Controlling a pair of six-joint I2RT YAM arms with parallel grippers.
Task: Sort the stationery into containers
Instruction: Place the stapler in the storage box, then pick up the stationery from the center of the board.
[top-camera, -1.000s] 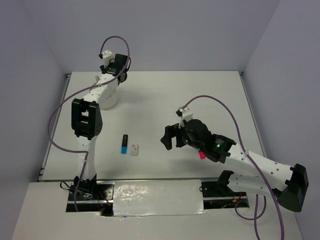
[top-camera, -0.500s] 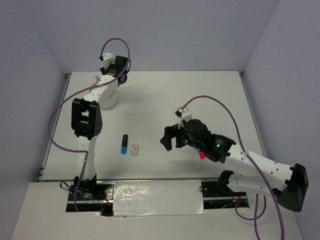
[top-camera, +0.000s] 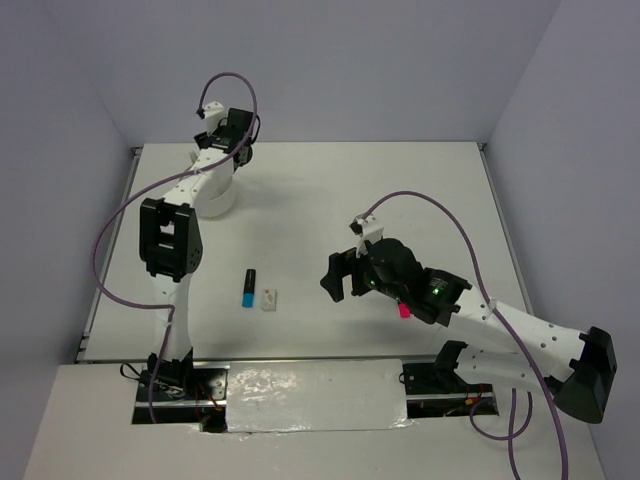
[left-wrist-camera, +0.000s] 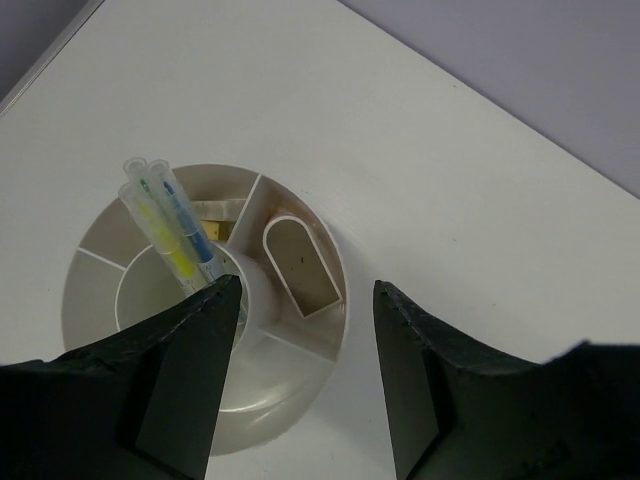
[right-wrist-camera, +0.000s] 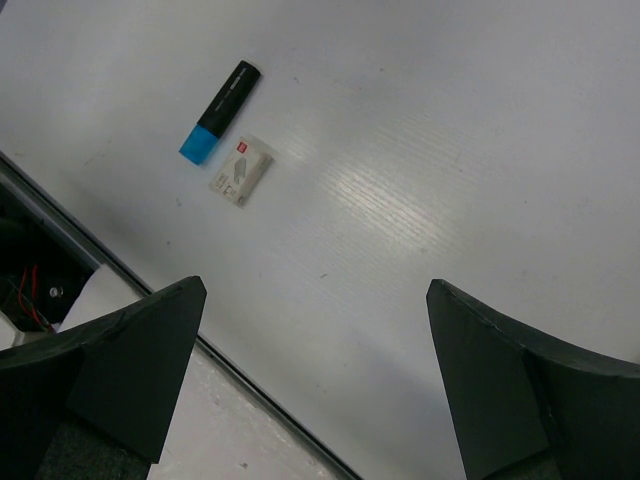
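The white divided cup (left-wrist-camera: 95, 300) stands at the table's back left (top-camera: 218, 200). In it lean three clear sticks, one yellow (left-wrist-camera: 158, 225), one blue and one greenish (left-wrist-camera: 190, 225), and a tan eraser (left-wrist-camera: 300, 265) fills one compartment. My left gripper (left-wrist-camera: 308, 290) hangs open over the cup's right rim, nothing between its fingers. The blue-and-black marker (top-camera: 247, 288) and a small white eraser (top-camera: 270, 298) lie side by side on the table, also in the right wrist view as marker (right-wrist-camera: 220, 111) and eraser (right-wrist-camera: 241, 170). My right gripper (top-camera: 340, 275) hovers open and empty right of them. A pink highlighter (top-camera: 402, 311) shows under the right arm.
The table's near edge (right-wrist-camera: 250, 380) runs below the right gripper, with a shiny taped strip (top-camera: 310, 395) between the arm bases. Purple cables (top-camera: 440, 215) loop over both arms. Grey walls close the table on three sides.
The left wrist has barely moved above the cup and its jaws stand wider. The right arm, marker and white eraser have not moved.
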